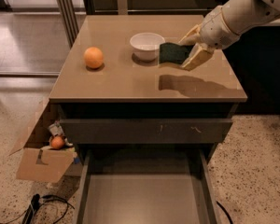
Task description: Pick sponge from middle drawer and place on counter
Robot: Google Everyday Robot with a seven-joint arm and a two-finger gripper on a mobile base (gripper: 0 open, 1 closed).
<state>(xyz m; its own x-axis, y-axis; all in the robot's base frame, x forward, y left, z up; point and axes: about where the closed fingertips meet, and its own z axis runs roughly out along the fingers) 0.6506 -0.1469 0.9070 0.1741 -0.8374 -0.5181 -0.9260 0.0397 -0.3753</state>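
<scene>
Now the gripper [185, 53] is hovering over the right rear part of the tan surface [126, 85], reaching in from the right. Its pale fingers [197, 58] are clamping the sponge [170, 53] between them, dark green face showing, just beside the white bowl [147, 44]. The sponge is hanging clear of the surface, casting a shadow nearer the front edge. An orange [93, 58] is sitting on the left. Below, the middle drawer [140, 197] is standing pulled out, its grey floor showing.
</scene>
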